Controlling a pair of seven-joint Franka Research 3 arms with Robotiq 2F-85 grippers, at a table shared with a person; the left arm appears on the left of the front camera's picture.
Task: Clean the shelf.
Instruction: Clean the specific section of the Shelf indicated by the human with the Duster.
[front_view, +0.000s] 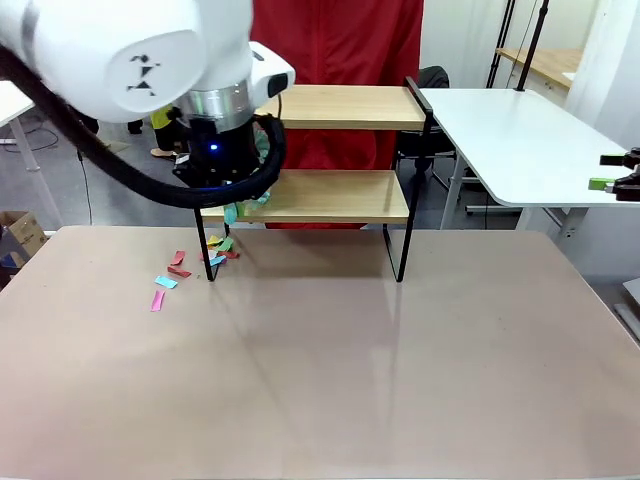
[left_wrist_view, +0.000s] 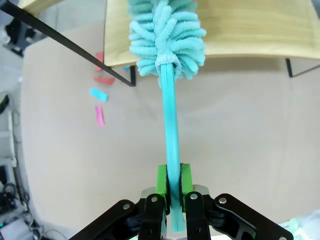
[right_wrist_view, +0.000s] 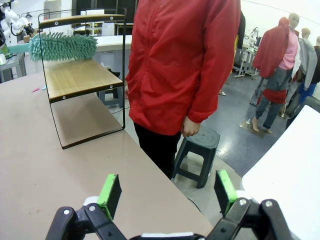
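Between the green pads (left_wrist_view: 161, 179) of the left gripper (left_wrist_view: 170, 182), clamped tight, runs the slim handle of a teal chenille duster (left_wrist_view: 167, 40), its fluffy head over the left end of the lower board of the shelf (front_view: 330, 195). That two-tier rack stands at the far side of the tan table (front_view: 350, 400), before a person in a red jacket (right_wrist_view: 180, 60), with coloured paper scraps (front_view: 180, 272) lying by its front left leg. Well apart to the right, the right gripper (right_wrist_view: 167, 192) hangs spread wide, holding nothing.

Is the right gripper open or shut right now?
Open: the right gripper has its green pads wide apart, nothing between them.
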